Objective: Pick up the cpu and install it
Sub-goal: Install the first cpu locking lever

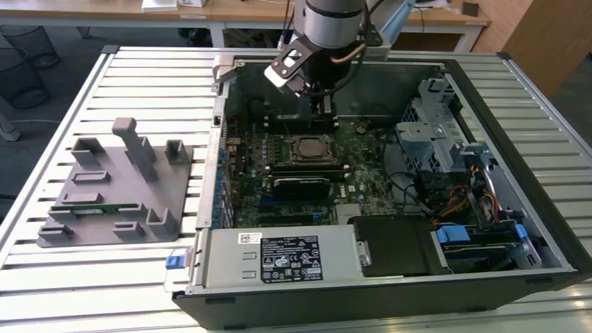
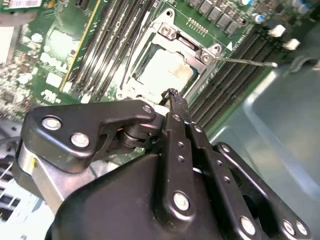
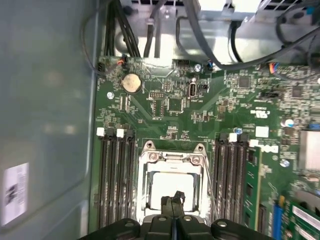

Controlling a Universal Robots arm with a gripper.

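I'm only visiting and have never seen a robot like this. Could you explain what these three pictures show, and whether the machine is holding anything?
This is a single robot arm with a two-fingered pincer at its tip. One picture comes from a camera standing off the arm. It shows an open computer case lying on a slatted table, with the arm reaching inside. On the exterior view's left sits a grey holder. The other two pictures come from cameras riding near the arm's wrist, looking past the pincer at the green circuit board. The cpu, a silvery square chip, lies in its socket, just beyond the pincer's tips. The pincer looks shut and holds nothing.
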